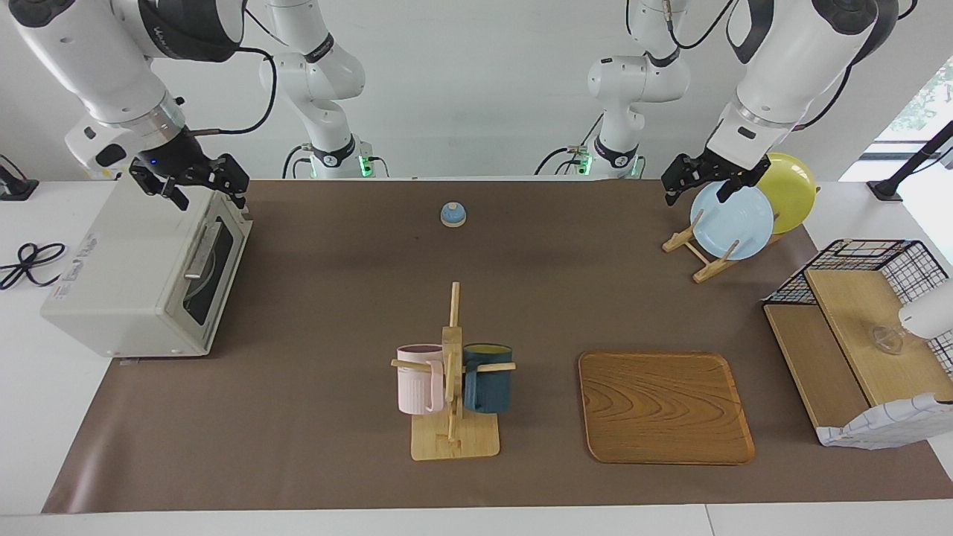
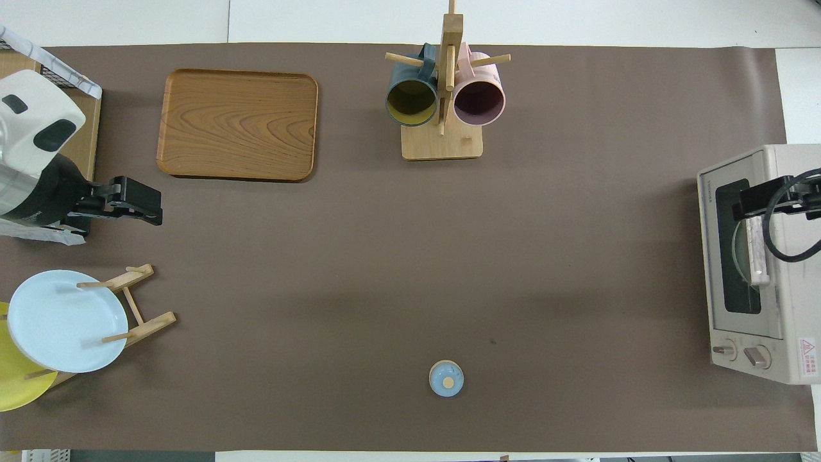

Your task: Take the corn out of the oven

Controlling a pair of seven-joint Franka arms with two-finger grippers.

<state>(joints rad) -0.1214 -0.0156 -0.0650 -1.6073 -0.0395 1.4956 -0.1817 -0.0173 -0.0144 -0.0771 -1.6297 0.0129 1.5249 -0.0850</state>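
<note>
Oven (image 1: 141,279) sits at the right arm's end of the desk, door closed, and I cannot see the corn through its dark glass. My right claw (image 1: 195,187) hangs over the oven's top edge above the bar handle (image 1: 202,249), fingers apart. My left claw (image 1: 707,179) hangs beside the blue plate (image 1: 732,221) on its wooden rack at the left arm's end, fingers apart. A wooden tray (image 1: 665,406) and a mug tree (image 1: 453,372) lie toward the desk's edge farthest from me
</note>
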